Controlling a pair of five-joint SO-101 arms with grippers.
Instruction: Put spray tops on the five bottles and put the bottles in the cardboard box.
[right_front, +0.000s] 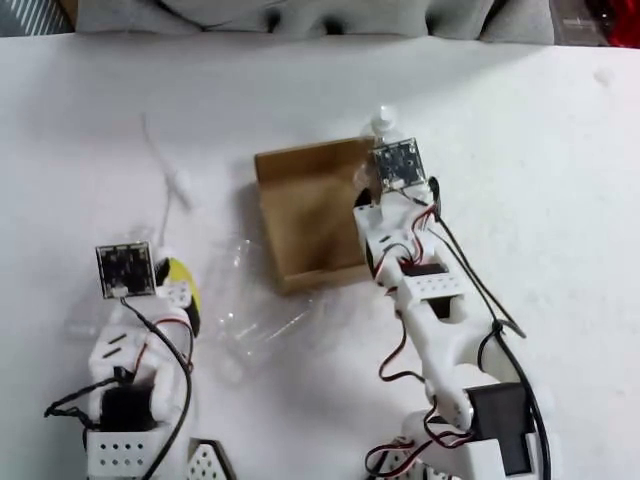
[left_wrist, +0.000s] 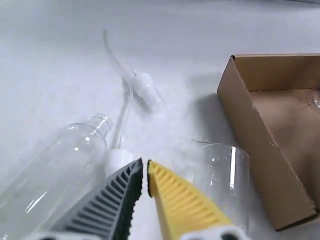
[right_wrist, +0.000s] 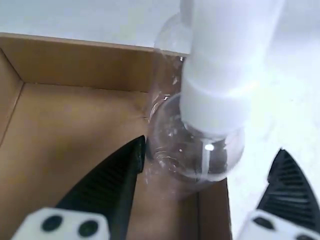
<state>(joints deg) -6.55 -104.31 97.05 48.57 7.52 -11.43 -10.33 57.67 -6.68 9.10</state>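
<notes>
High view shows a white table (right_front: 520, 110) with an open brown cardboard box (right_front: 310, 215) near its middle. The right gripper (right_wrist: 210, 150) hangs over the box's far right corner, and from above its own wrist camera largely hides it. In the right wrist view its black fingers (right_wrist: 117, 185) are spread wide on either side of a clear plastic bottle (right_wrist: 172, 145) that wears a white spray top (right_wrist: 220, 75). One fingertip is just beside the bottle's wall and the other is well apart from it. The bottle stands at the box corner, but I cannot tell whether its base sits inside the box or on the wall.

The left gripper (left_wrist: 145, 170) is over the near left part of the table. Its grey and yellow fingers (left_wrist: 175, 200) are pressed together tip to tip, with nothing visible between them. A loose white spray top with a thin tube (left_wrist: 117, 160) lies just beside the grey finger and is partly hidden by it. A second loose white spray top (left_wrist: 147, 92) lies farther off. An uncapped clear bottle (left_wrist: 60, 170) lies on its side, cut off at the frame edge. Another clear bottle (left_wrist: 222, 170) lies between the fingers and the box, and its neck end cannot be seen. From above, both of these bottles are faint against the table.
</notes>
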